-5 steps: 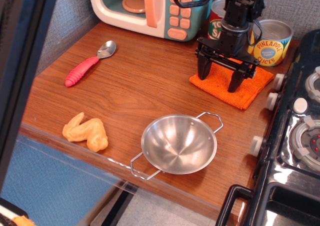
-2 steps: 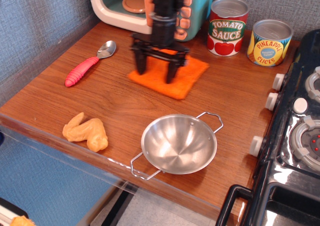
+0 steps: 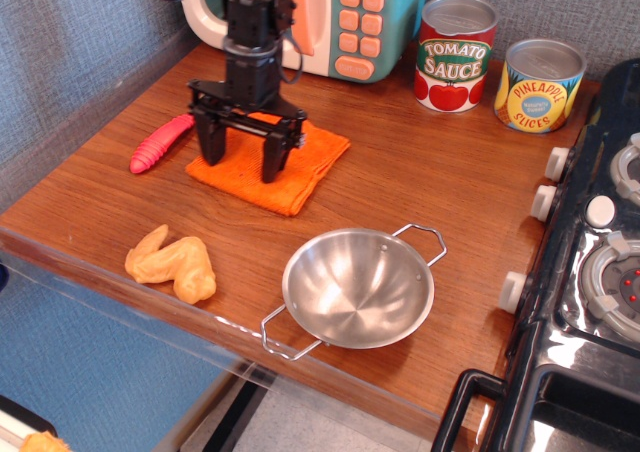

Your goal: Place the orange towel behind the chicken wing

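Behind the chicken wing [image 3: 172,264], orange towel [image 3: 270,164] nubby, flat, fingers [image 3: 212,142] spread upon it

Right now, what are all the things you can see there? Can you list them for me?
towel: 1, orange, flat on the table behind the wing, under the gripper
wing: 1, tan-orange, front left of the table
bowl: 1, silver, front middle, beside the wing
spoon: 1, pink handle, left of the towel, its bowl end hidden by the gripper
microwave: 1, teal and cream toy, back of the table
tomato sauce can: 1, red label, back right
pineapple can: 1, yellow label, right of the tomato sauce can
stove: 1, black, right edge
table: 1, brown wood
gripper: 1, black, fingers spread, tips down on the towel
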### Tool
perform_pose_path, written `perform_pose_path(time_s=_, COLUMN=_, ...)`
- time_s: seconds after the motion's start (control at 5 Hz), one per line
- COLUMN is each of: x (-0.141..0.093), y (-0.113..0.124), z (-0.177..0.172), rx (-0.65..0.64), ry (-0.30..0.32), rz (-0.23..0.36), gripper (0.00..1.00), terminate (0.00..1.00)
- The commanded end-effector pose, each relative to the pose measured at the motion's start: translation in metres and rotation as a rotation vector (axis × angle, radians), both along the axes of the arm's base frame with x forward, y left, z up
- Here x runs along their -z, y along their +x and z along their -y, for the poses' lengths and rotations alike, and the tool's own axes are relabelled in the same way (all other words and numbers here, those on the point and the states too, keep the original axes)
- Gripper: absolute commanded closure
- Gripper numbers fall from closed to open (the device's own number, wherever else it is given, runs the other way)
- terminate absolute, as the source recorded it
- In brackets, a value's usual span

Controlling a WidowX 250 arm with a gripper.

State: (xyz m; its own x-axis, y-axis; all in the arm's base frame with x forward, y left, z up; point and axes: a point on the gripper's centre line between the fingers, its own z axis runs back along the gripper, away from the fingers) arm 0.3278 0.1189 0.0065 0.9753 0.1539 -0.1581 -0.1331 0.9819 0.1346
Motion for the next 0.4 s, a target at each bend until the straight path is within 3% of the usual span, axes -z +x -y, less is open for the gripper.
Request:
perform_pose_path(time_s=0.0, x=-0.008, y=-0.009, z=0.003, rx=0.055, ry=-0.03, rz=0.011, gripper=0.0, terminate=0.0)
perform_pose_path(time_s=0.2, x=-0.046, y=-0.003, z=0.018, rx=0.091, ry=-0.027, rz=0.118, gripper=0.0, terminate=0.0)
